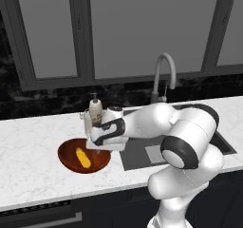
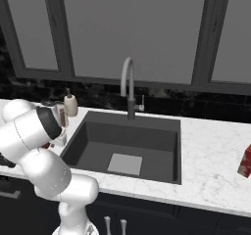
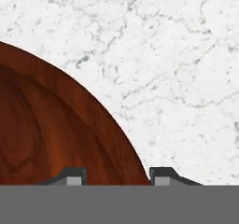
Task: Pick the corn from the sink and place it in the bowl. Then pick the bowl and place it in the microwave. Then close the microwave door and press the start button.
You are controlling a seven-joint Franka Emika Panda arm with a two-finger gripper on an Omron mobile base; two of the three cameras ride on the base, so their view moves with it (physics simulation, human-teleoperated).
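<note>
The yellow corn (image 1: pixel 83 157) lies inside the reddish-brown wooden bowl (image 1: pixel 66 163), which stands on the white marble counter left of the sink (image 1: pixel 137 156). My gripper (image 1: pixel 97 149) points down at the bowl's right rim. In the hand view the gripper (image 3: pixel 118 177) has one tip over the inside of the bowl (image 3: pixel 56 125) and the other just outside its rim, over the marble. The tips stand partly apart, and whether they press on the rim I cannot tell. The dark sink (image 2: pixel 147 141) holds no corn. The microwave and its door are out of view.
A soap bottle (image 1: pixel 96 109) stands just behind the bowl, close to my hand. The grey gooseneck faucet (image 2: pixel 128 87) rises behind the sink. A red box (image 2: pixel 245 161) stands on the counter at the far right. Dark window frames line the back wall.
</note>
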